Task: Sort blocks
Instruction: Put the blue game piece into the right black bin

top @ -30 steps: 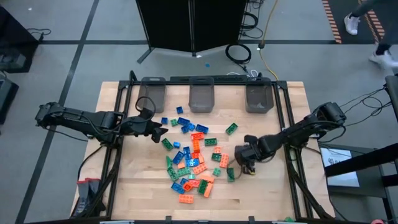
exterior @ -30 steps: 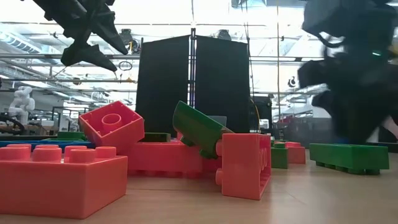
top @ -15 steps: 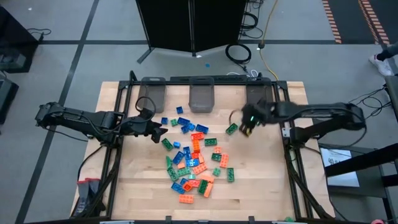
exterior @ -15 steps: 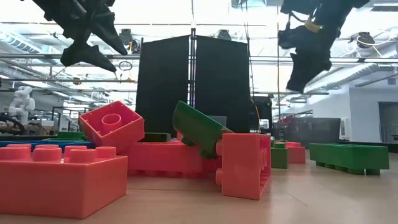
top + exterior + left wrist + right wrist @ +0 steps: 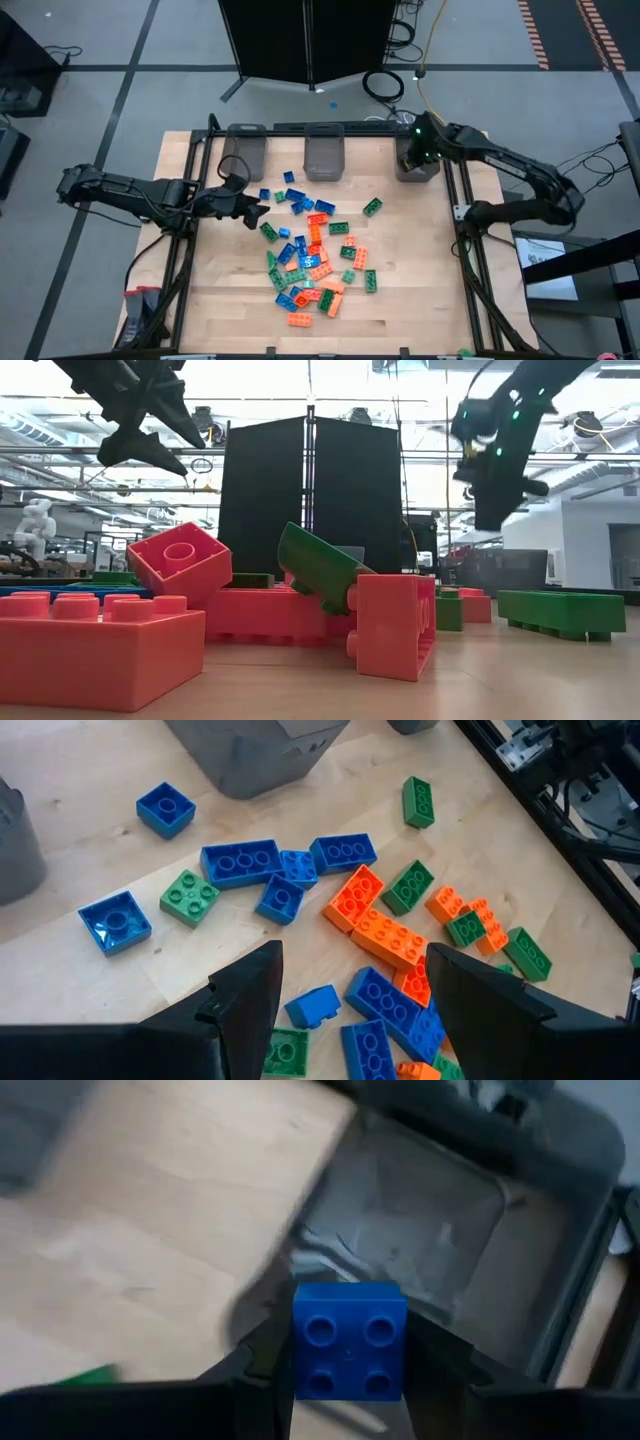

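Observation:
The blocks [image 5: 312, 250] lie in a loose pile of orange, green and blue on the wooden table; in the low view orange and green ones [image 5: 300, 600] fill the foreground. My right gripper [image 5: 418, 157] hangs over the right grey bin [image 5: 417, 172] at the far edge, shut on a blue four-stud block [image 5: 349, 1342]. My left gripper [image 5: 255, 212] stands open above the pile's left side, nothing between its fingers [image 5: 245, 995]; blue and orange blocks [image 5: 300, 885] show below it. My right gripper pinches the blue block by two opposite sides [image 5: 296, 1350] between its two fingers, studs facing the wrist camera. The fingers point steeply down. The block is lifted clear, above the right bin's open mouth [image 5: 420, 1210].
Two more grey bins stand along the far edge, one at the left [image 5: 244, 152] and one in the middle [image 5: 324, 152]. Black frame rails [image 5: 455, 200] run along both table sides. Bare wood [image 5: 410, 290] lies right of the pile.
My right gripper has swung from the near right of the pile up and toward the far edge, to above the right bin, rolling as it went.

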